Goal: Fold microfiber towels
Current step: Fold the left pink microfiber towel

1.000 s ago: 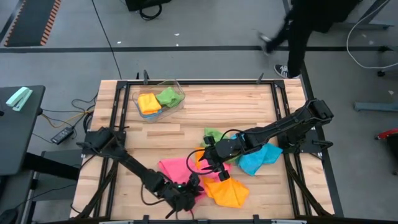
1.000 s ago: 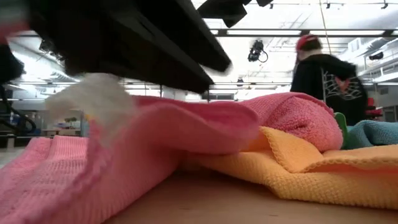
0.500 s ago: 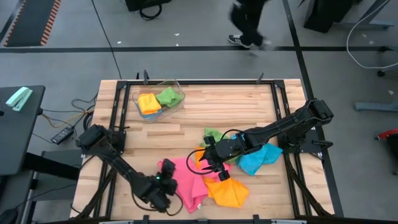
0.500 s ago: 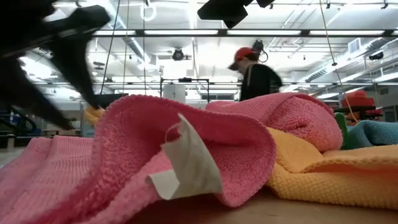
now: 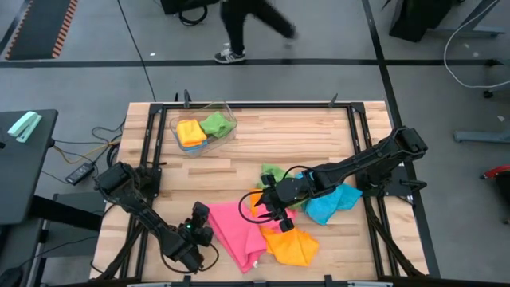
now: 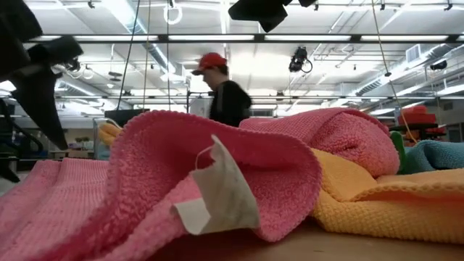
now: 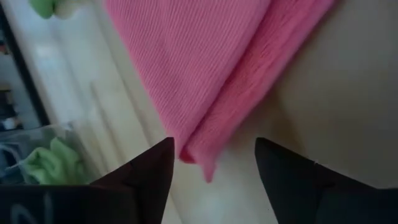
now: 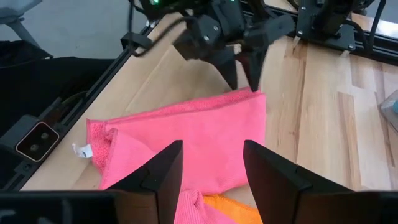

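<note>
Since the earlier frame we drew the left gripper (image 5: 197, 226), fingers parted and empty, off the half-folded pink towel (image 5: 237, 233), now just beside its corner; the right gripper (image 5: 280, 217), holding nothing, hovered at its far edge.

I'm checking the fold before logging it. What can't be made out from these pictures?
- Right gripper: in the high view its fingertips sit over the cloths; whether it holds pink towel is unclear.
- Orange towel: partly under the pink one.
- Green towel: mostly hidden by the right arm.
- Clear bin: its cloths' folds are too small.
- Left gripper: open, beside the pink towel's corner.
</note>
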You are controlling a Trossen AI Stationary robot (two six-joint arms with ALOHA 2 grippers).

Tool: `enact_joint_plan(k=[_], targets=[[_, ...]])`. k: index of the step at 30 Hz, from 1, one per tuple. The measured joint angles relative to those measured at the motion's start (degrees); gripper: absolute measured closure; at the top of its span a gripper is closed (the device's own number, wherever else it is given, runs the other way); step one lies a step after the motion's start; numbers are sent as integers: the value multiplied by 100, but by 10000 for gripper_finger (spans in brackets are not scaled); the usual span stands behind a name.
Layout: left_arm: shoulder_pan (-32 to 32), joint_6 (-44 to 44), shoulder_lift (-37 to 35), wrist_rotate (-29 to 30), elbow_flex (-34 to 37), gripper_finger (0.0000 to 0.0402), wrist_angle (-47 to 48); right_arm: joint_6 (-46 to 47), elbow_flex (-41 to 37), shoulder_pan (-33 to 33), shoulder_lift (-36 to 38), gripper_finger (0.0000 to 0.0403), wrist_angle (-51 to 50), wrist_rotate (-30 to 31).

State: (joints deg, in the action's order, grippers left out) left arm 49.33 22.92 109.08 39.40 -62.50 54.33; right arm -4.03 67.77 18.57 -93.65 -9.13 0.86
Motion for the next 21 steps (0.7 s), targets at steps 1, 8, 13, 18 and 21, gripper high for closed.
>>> enact_joint_plan(k=[1, 8, 13, 18, 21], targets=[[-1, 5, 0, 93, 67, 164, 0, 0, 0, 0, 0, 225, 0, 0], [-22, -17, 0, 446, 374, 172, -176, 0, 0, 0, 0, 225, 9, 0], [-91, -63, -13, 579, 612, 199, -632, 0, 0, 0, 0, 225, 21, 0], [-170, -67, 4, 875, 671, 234, -829, -2, 0, 0, 0, 225, 24, 0], [-255, -49, 4, 1030, 671, 255, -819, -2, 0, 0, 0, 225, 29, 0]])
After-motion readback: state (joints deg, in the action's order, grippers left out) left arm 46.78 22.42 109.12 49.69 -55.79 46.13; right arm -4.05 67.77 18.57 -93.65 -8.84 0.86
